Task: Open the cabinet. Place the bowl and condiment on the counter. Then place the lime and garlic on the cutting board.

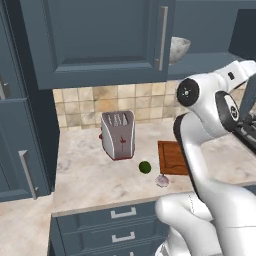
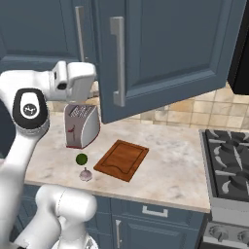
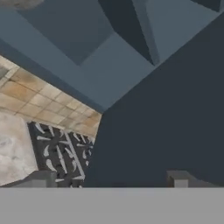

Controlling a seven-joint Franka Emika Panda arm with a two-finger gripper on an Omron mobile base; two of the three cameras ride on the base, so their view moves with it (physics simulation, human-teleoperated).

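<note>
Nearest me on the bench [image 2: 160, 175], the garlic [image 2: 85, 174] lies just off the cutting board's [image 2: 122, 159] near left corner, the lime [image 2: 81, 158] just behind it. Farther back stands the toaster [image 2: 80, 124], left of the board. Above, the cabinet [image 2: 160, 53] door hangs open; the bowl [image 1: 178, 48] sits inside. My gripper [image 3: 111, 177] has its fingers spread apart, holding nothing.

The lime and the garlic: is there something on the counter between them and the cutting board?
No. The lime and the garlic lie on bare counter just beside the cutting board, nothing between. The toaster stands behind them, off that path.
</note>
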